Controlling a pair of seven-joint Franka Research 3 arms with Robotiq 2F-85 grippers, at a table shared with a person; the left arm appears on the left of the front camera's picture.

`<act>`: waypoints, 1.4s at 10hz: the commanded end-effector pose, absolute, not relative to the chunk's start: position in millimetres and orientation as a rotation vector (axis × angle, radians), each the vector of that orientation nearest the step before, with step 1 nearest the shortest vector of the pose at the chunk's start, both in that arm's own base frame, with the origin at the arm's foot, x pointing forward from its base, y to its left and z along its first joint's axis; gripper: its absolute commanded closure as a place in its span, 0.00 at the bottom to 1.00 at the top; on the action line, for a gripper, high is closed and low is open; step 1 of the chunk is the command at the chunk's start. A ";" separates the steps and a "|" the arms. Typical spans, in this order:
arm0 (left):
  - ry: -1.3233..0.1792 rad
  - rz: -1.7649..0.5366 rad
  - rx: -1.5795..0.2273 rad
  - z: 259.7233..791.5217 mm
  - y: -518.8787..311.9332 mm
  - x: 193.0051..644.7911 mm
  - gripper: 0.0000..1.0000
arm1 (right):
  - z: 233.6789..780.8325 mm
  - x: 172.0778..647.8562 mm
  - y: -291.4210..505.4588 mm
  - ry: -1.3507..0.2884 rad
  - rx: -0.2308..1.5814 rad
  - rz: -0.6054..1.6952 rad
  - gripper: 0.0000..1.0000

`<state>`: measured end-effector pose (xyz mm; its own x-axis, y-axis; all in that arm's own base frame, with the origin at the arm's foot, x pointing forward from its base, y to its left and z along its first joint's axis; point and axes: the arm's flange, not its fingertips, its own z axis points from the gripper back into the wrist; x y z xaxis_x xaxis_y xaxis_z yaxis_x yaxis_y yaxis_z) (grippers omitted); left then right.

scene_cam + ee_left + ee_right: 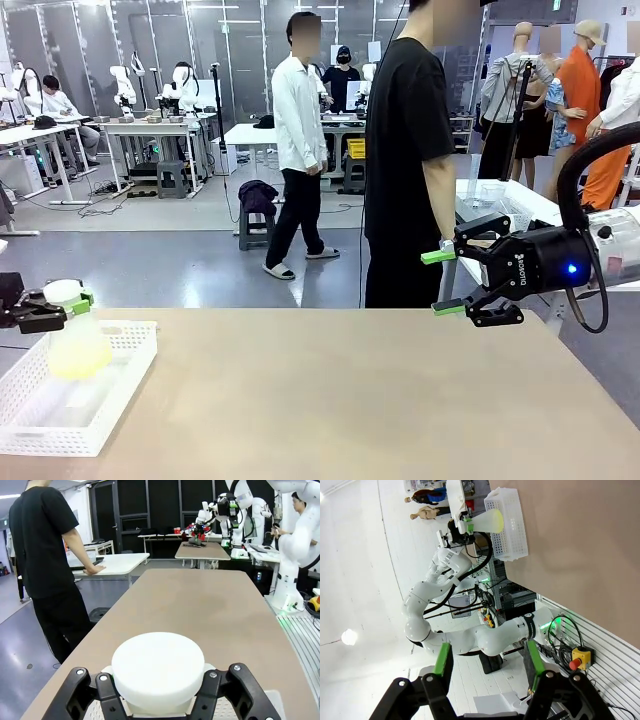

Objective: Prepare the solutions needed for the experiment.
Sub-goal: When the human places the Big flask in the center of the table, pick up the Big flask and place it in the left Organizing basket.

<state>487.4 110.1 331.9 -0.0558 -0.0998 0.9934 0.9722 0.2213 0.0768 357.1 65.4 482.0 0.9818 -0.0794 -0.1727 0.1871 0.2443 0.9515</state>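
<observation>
A translucent plastic flask [78, 345] with a white round cap [62, 291] hangs over the white basket [120, 395] at the table's left edge. The solutions show as a pale yellow-green liquid [78, 362] tinting the flask's bottom. My left gripper [72, 300] is shut on the flask's neck just under the cap. In the left wrist view the cap [158, 670] sits between the black fingers [107, 692]. My right gripper [442, 282] hangs open in the air beyond the table's far right corner, holding nothing. Its green pads [442, 660] stand apart, and the flask [487, 521] appears far off.
The tan table [350, 400] stretches bare between basket and right arm. A person in a black shirt [405, 150] stands at the far edge, left of my right gripper, a hand resting on a white side table [115, 562]. The basket [512, 525] is seen from the right wrist.
</observation>
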 end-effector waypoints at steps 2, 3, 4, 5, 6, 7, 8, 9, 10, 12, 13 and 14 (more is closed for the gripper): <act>-1.324 -1.175 -0.954 318.4 111.3 501.2 0.76 | 483.1 357.2 65.8 0.094 1.320 -0.178 0.28; -1.320 -1.181 -0.930 312.6 110.2 503.1 0.76 | 483.1 357.2 65.8 0.094 1.320 -0.178 0.28; -1.312 -1.174 -0.939 305.6 109.1 506.3 0.76 | 483.1 357.2 65.8 0.094 1.320 -0.178 0.28; -1.306 -1.171 -0.955 298.1 105.7 509.1 0.76 | 483.1 357.2 65.8 0.094 1.320 -0.178 0.28; -1.300 -1.172 -0.968 293.1 103.3 511.1 0.76 | 483.1 357.2 65.8 0.094 1.320 -0.178 0.28; -1.295 -1.172 -0.969 289.0 100.5 512.2 0.76 | 483.1 357.2 65.8 0.094 1.320 -0.178 0.28; -1.289 -1.171 -0.966 283.7 97.7 513.8 0.76 | 483.1 357.2 65.8 0.094 1.320 -0.178 0.28; -1.287 -1.165 -0.969 279.4 96.7 514.5 0.76 | 483.1 357.2 65.8 0.094 1.320 -0.178 0.28; -1.286 -1.165 -0.976 275.3 94.0 515.6 0.76 | 483.1 357.2 65.8 0.094 1.320 -0.178 0.28; -1.271 -1.159 -0.994 268.6 93.2 514.6 0.76 | 483.1 357.2 65.8 0.094 1.320 -0.178 0.28; -1.255 -1.161 -0.999 264.9 92.0 514.8 0.76 | 483.1 357.2 65.8 0.094 1.320 -0.178 0.28; -1.253 -1.159 -1.000 262.1 91.6 514.7 0.76 | 483.1 357.2 65.8 0.094 1.320 -0.178 0.28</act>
